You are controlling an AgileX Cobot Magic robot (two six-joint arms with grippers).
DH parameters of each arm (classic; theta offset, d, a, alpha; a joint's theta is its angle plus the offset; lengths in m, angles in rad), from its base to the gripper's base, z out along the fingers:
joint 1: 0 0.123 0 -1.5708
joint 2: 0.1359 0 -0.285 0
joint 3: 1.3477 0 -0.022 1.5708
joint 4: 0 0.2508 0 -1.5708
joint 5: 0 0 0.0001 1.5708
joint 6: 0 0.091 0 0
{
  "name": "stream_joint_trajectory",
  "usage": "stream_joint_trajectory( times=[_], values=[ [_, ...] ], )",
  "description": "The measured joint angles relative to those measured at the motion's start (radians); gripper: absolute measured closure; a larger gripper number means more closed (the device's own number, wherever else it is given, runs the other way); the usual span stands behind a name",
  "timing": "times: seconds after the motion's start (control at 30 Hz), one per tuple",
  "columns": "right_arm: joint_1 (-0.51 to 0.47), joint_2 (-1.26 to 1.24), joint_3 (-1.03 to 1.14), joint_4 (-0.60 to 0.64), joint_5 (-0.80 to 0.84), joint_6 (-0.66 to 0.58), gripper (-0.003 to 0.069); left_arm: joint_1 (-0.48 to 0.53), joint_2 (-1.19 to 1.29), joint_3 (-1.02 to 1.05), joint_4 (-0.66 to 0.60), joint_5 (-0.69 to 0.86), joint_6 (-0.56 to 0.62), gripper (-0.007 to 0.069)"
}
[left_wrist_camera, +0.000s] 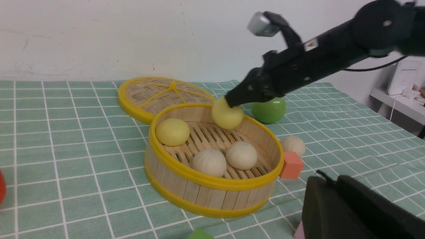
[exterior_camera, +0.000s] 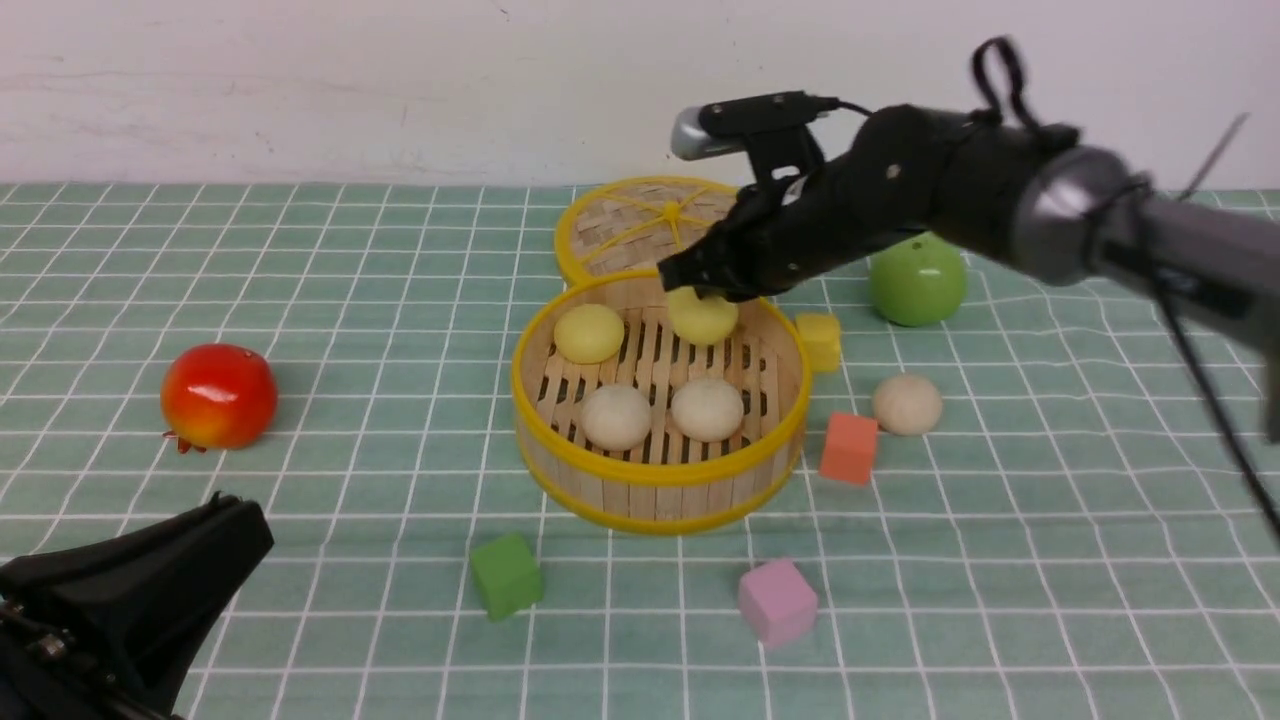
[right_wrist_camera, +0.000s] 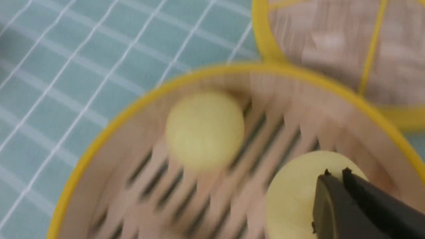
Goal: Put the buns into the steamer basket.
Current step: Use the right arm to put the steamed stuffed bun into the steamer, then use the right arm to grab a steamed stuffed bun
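- Basket: it stands upright on the cloth, with the lid off and lying flat behind it.
- Buns inside: you have four within the wall. Two beige buns sit side by side at the front, and the first yellow bun sits at the rear left.
- Second yellow bun: it is at the rear right, against the back wall, directly under the right gripper. You cannot tell whether it rests on the slats.
- Right gripper: the fingers are pressed together and pinch the top of the second yellow bun (the wrist view shows the two tips side by side, no gap). The tips are at the bun's top.
- Left gripper: it is raised at the near left, well apart from the basket. Its fingers are closed.
- Outstanding: the loose bun, beige, lies on the cloth right of the basket, near the orange cube.
- Judgement: four of five are in. You have one pick and placement left, likeliest for the right arm.
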Motion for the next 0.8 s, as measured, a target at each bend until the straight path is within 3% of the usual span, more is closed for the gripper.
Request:
stream_joint_trajectory(
  times=[0.13,0.3,0.37,0.4,0.5,0.63,0.8],
  values=[
    [0.000,0.087,-0.096,0.009,-0.011,-0.001,0.0655,0.000,0.000,0.000,0.000,0.000,0.000,0.0579],
    [-0.001,0.152,-0.133,0.008,-0.016,-0.001,0.0582,0.000,0.000,0.000,0.000,0.000,0.000,0.0573],
    [-0.005,0.154,-0.135,0.007,-0.017,0.005,0.0529,0.000,0.000,0.000,0.000,0.000,0.000,0.0570],
    [-0.011,0.152,-0.139,0.008,-0.017,0.024,0.0442,0.000,0.000,0.000,0.000,0.000,0.000,0.0568],
    [-0.023,0.143,-0.140,0.012,0.013,0.056,0.0333,0.000,0.000,0.000,0.000,0.000,0.000,0.0568],
    [-0.041,0.069,-0.140,-0.024,0.166,0.052,0.0194,0.000,0.000,0.000,0.000,0.000,0.000,0.0568],
    [-0.067,-0.085,-0.142,-0.165,0.381,0.041,0.0177,0.000,0.000,0.000,0.000,0.000,0.000,0.0564]
  ],
)
